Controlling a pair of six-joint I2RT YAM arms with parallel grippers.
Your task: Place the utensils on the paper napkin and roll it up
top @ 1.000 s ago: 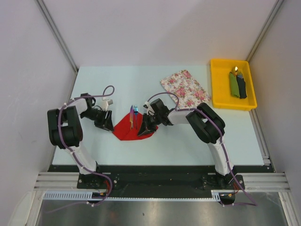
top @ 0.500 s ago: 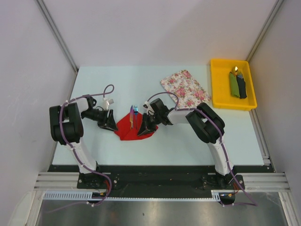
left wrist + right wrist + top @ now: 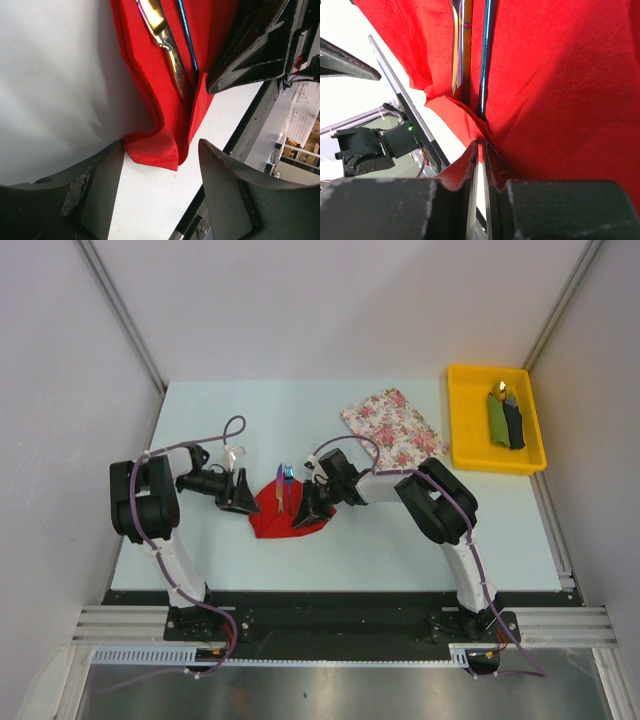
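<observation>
Jaws wide apart on the left gripper, and a folded corner of the thin bright red paper napkin sits in the gap, touching the inner face of 1 finger and clear of the other. Over on the right gripper, the 2 fingers are pressed almost together, pinching a bunched edge of the napkin right at their tips. Lying in the red crease are 2 slender shiny utensils, 1 gold-and-purple and 1 blue, side by side and running away from the right gripper's fingertips.

From above, the napkin is crumpled into a rough wedge on the pale table, with a gripper at each side of it and the utensil ends poking out past its far edge. Well off to the right lies a rectangular pink floral cloth, and beside it a yellow plastic tray holds a green roll and a dark roll.
</observation>
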